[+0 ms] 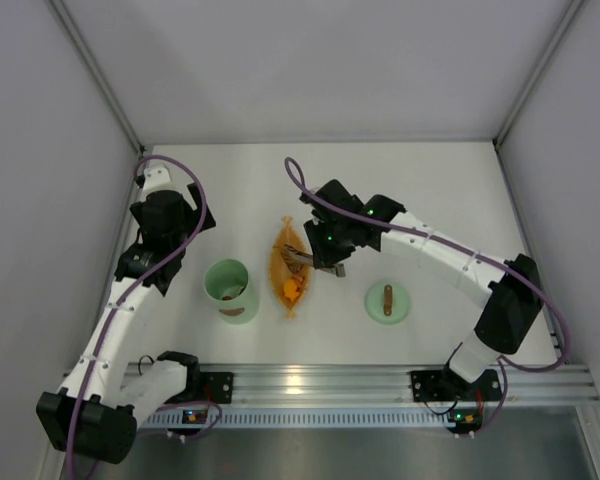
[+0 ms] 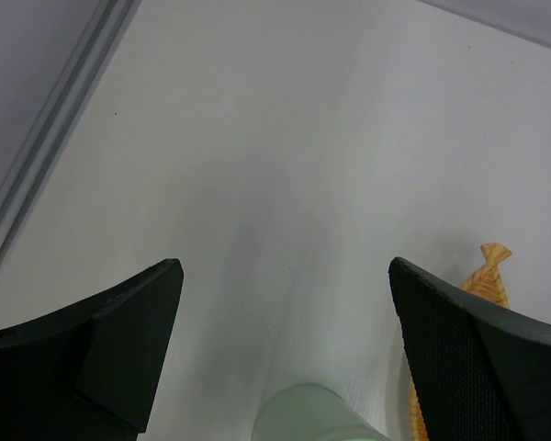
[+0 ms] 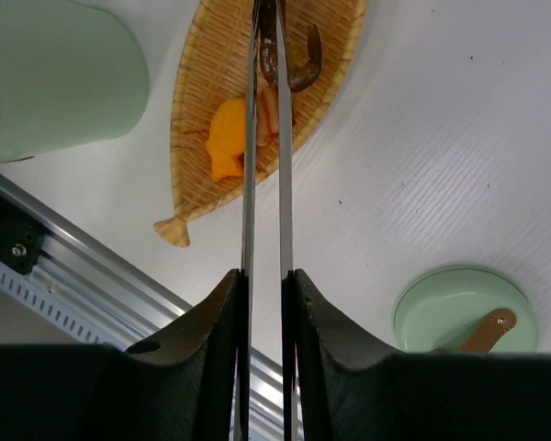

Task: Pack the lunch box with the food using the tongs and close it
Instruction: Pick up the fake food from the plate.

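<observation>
Tongs of long thin silver metal [image 3: 249,184] are sitting clamped between the fingers of my right claw [image 3: 264,276], which is squeezing their two slim arms nearly parallel, with only a narrow slit between them. Their tips are reaching into the orange woven leaf-shaped dish [image 3: 197,110] in the middle of the white table [image 3: 422,138] and are meeting a dark brown curved chunk of food [image 3: 298,64]; I cannot tell whether it is truly pinched. Toward the near end of the dish an orange chunk [image 3: 225,152] and a pale pinkish-cream piece [image 3: 268,110] are lying, the cream one under the tongs. The small pale green round lunch box [image 1: 230,290] is standing just left of the dish, uncovered, and something brown is showing inside it. Its flat round green lid [image 1: 387,302] with the short brown bar handle is lying on the table to the right of the dish, apart from it. My left claw [image 2: 285,265] is hovering left of the lunch box with its fingers spread wide and nothing between them, and the box's green rim is peeking in at the lower edge of that wrist view.
</observation>
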`<state>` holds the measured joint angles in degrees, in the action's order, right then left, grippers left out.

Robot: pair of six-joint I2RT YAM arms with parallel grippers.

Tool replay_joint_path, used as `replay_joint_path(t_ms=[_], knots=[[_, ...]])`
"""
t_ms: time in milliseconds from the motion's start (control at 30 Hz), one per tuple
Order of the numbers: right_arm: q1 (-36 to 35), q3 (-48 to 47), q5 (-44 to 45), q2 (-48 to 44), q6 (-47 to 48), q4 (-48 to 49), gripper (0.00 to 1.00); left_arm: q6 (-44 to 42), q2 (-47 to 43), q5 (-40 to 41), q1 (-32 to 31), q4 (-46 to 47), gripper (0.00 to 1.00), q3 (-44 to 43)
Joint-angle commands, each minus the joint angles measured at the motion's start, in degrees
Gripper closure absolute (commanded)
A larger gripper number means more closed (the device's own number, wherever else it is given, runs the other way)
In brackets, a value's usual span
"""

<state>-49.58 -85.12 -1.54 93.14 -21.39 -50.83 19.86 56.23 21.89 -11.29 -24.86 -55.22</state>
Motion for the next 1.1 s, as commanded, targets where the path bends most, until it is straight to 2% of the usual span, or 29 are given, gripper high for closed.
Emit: replay_joint_path(t_ms=[0, 333, 733, 1067], knots=[[0.63, -4.17, 0.49, -3.58, 0.56, -1.29, 0.82, 0.44, -0.06, 0.17, 0.3, 0.69, 0.01, -2.17], [0.63, -6.46, 0.22, -4.9, 0.38, -2.43, 0.82, 0.44, -0.06, 0.17, 0.3, 0.69, 0.01, -2.08], [-0.95, -13.83, -1.18, -7.89, -0.32, -5.42, 0.82, 0.45, 0.02, 0.17, 0.3, 0.78, 0.01, -2.08], [-8.07, -20.08, -1.36, -8.86, -2.43, -6.56, 0.82, 0.53, 0.2, 0.26, 0.3, 0.69, 0.01, -2.0]])
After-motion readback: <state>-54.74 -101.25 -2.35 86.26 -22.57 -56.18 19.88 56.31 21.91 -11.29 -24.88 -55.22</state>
